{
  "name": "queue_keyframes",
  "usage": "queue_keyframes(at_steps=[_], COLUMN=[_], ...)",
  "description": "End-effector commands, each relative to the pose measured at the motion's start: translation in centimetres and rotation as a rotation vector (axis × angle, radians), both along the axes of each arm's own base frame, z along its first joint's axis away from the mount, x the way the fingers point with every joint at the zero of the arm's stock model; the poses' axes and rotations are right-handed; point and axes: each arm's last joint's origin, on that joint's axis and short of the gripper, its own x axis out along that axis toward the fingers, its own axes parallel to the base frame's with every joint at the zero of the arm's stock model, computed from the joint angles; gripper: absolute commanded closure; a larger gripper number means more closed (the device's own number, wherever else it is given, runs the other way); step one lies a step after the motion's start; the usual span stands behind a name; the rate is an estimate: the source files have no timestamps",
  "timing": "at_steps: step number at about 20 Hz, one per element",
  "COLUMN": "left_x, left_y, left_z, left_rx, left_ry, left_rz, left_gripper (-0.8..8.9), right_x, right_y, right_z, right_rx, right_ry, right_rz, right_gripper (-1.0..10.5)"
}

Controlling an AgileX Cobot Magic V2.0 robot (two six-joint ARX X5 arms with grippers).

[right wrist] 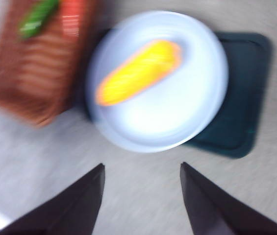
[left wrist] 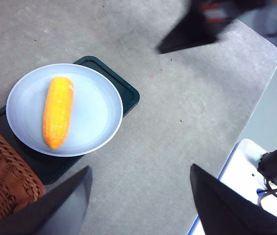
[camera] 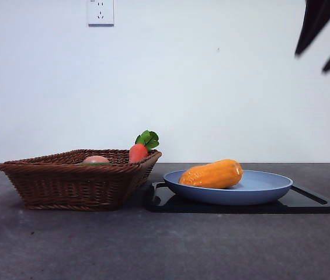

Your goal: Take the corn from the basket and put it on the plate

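The orange-yellow corn (camera: 211, 174) lies on its side on the light-blue plate (camera: 264, 186), left of the plate's middle. The wicker basket (camera: 71, 184) stands just left of the plate. From high up, my left gripper (left wrist: 139, 168) is open and empty, looking down on the corn (left wrist: 58, 111), the plate (left wrist: 96, 110) and a corner of the basket (left wrist: 1, 171). My right gripper (right wrist: 142, 165) is open and empty too, well above the corn (right wrist: 138, 72) and plate (right wrist: 187, 98); that view is blurred. Black jaw tips (camera: 322, 35) show in the front view's top right corner.
A flat black tray (camera: 305, 201) lies under the plate. In the basket are a red-orange carrot with green leaves (camera: 137, 153) and a pinkish-tan piece (camera: 96, 159). The table's rounded edge (left wrist: 270, 58) and a white box (left wrist: 256, 181) are beyond the plate in the left wrist view.
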Motion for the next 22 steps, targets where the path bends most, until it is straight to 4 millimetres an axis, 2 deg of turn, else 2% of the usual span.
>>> queue_keyframes(at_steps=[1,4,7,10,13,16,18,22], left_x=[0.0,-0.1,-0.1,-0.1,-0.1,-0.1,-0.1,-0.1], left_y=[-0.2,-0.2,-0.1,-0.1,-0.1,-0.1,-0.1,-0.1], left_z=[0.4,0.4,0.3,0.2,0.2,0.2,0.2,0.2], left_rx=[-0.010,-0.008,0.003,0.009,0.011,0.016,0.018,0.014], left_ry=[-0.016,-0.014,-0.005,0.000,0.000,-0.009,-0.009,-0.014], left_rz=[-0.010,-0.010,-0.011,-0.011,-0.012,-0.019,-0.020,-0.020], left_gripper=[4.89,5.05,5.94,6.95,8.10,8.10,8.10,8.10], right_x=[-2.9,-7.7,-11.4,-14.3,-16.0,-16.8,-17.0,-17.0], right_y=[0.4,0.4,0.0,-0.8,-1.3,-1.4,-1.5,-1.5], right_z=[2.0,3.5,3.9,3.0,0.9,-1.6,-2.6,-2.9], right_rx=[-0.017,-0.074,-0.061,-0.029,-0.015,0.022,0.023,0.016], right_ry=[-0.070,-0.119,-0.162,-0.193,-0.196,-0.148,-0.131,-0.126], right_rz=[0.038,0.058,0.083,0.064,0.069,0.091,0.096,0.087], right_gripper=[7.1,7.1,7.1,8.3,9.3,9.4,9.4,9.4])
